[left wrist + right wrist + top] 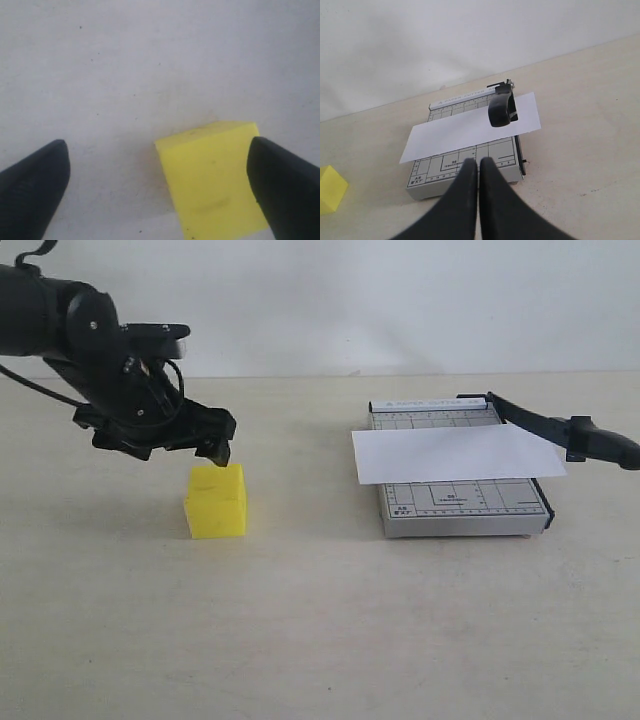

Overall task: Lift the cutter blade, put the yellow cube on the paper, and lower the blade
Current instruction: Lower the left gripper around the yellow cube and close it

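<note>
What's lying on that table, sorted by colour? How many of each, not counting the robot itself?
Yellow: 1, the yellow cube
White: 1, the paper
Grey: 1, the trimmer base
Black: 1, the cutter blade, joined to that base
Total: 4

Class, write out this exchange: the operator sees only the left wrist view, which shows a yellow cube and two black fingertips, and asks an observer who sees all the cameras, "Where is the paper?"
Observer: The paper lies across the grey trimmer base, well to the right of the yellow cube in the exterior view.
Operator: Is the cutter blade up?
Observer: It looks so: it slopes upward from its hinge, with its handle off the base.
Operator: And the right gripper?
Observer: It is shut and empty, short of the trimmer.
</note>
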You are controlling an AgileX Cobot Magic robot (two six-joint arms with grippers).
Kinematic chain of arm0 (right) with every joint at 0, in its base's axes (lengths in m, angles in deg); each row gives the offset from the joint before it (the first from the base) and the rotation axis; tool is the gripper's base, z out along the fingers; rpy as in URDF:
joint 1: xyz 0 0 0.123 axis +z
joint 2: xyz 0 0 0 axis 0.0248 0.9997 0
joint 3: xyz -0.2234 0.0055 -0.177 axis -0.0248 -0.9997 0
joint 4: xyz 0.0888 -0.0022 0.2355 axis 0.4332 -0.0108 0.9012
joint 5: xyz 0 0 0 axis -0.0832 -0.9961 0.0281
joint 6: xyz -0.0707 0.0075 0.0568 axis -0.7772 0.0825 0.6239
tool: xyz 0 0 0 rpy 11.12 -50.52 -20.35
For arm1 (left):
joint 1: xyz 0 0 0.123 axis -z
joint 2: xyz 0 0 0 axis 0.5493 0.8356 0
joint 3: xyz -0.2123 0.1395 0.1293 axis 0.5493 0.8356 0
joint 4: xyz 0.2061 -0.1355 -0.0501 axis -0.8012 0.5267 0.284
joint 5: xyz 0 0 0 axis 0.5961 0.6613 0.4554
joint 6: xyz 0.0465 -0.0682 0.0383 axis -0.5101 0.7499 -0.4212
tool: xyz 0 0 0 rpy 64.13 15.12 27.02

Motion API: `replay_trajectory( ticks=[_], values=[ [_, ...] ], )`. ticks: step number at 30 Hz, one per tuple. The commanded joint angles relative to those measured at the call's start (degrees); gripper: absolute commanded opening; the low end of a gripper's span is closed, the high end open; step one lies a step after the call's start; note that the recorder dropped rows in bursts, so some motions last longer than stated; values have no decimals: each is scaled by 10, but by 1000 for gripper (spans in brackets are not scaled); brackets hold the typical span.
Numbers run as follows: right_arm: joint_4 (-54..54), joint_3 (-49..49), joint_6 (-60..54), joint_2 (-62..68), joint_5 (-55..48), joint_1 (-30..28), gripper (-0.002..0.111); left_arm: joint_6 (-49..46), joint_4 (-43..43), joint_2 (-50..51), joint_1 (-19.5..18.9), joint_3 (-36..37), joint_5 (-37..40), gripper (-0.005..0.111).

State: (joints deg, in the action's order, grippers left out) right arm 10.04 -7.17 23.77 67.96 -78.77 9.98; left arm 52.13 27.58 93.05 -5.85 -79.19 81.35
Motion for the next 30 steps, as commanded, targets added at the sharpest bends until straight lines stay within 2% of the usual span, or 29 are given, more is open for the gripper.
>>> replay_trajectory(
  ticks=[1, 8, 13, 30],
  values=[
    [-5, -3, 3, -5, 2, 0, 1, 38, -26, 18, 21, -44, 40, 90],
    [-5, -3, 3, -5, 2, 0, 1, 55, -26, 21, 50, -81, 35, 90],
    [-5, -3, 3, -5, 2, 0, 1, 126, -32, 21, 52, -81, 48, 90],
    [-5, -3, 3, -5, 2, 0, 1, 163, -45, 51, 52, -81, 101, 90]
  ],
)
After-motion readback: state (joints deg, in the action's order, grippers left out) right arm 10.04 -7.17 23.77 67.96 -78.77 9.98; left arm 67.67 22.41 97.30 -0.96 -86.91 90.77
